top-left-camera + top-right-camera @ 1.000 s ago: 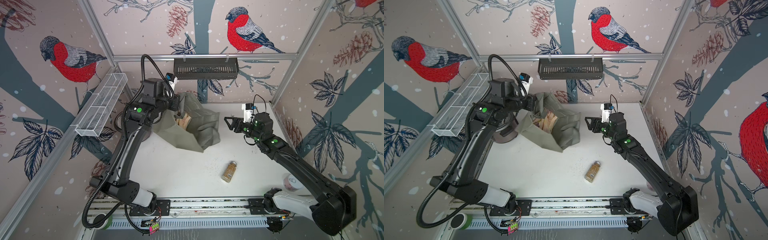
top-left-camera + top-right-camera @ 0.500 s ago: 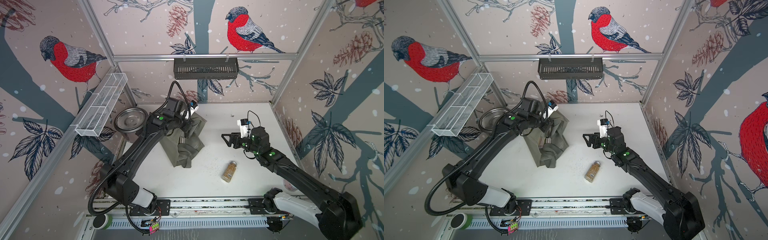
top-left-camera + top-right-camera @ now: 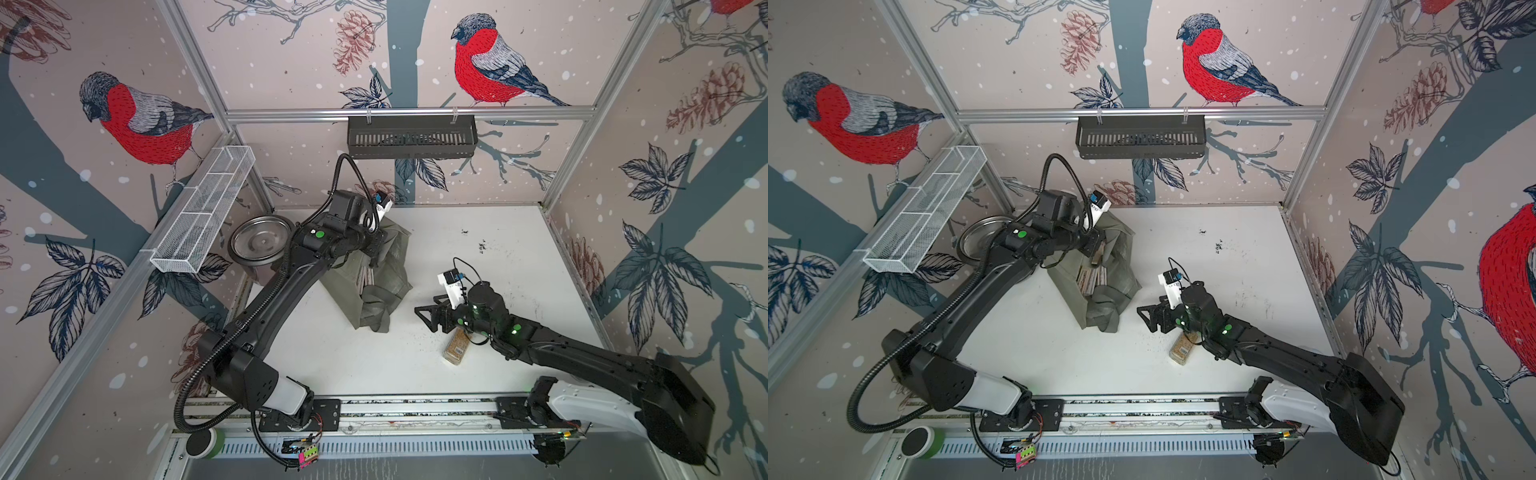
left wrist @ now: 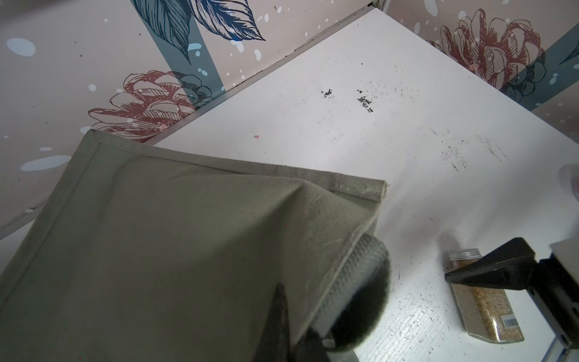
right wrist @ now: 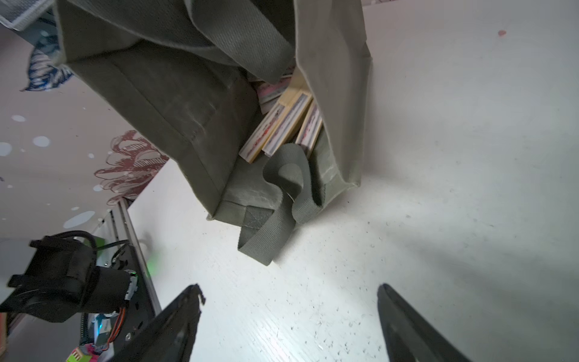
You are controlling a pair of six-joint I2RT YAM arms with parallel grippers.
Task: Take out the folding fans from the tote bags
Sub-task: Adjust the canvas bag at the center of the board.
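On the white table (image 3: 498, 257) near the tote bag (image 3: 395, 266): a glass spice jar (image 3: 455, 351) lying flat, apart from the bag, and a round steel pot (image 3: 259, 241) at the back left corner. On the walls, a white wire basket (image 3: 203, 212) and a black slotted basket (image 3: 411, 137). Between the right gripper (image 5: 289, 297) and the folding fans (image 5: 282, 125), a slack strap (image 5: 291, 181) curled across the bag's mouth. Jaws of the right gripper wide apart, empty, facing that mouth. Pinched tight on the bag's fabric edge with the left gripper (image 4: 283, 313), that end raised. Fans inside the bag, ends toward the opening.

Jar half covered by the right wrist in both top views; pot partly behind the left arm.

Counted: one bag, one jar, one pot, two baskets; three fan ends plain, more behind a strap, total impossible to tell
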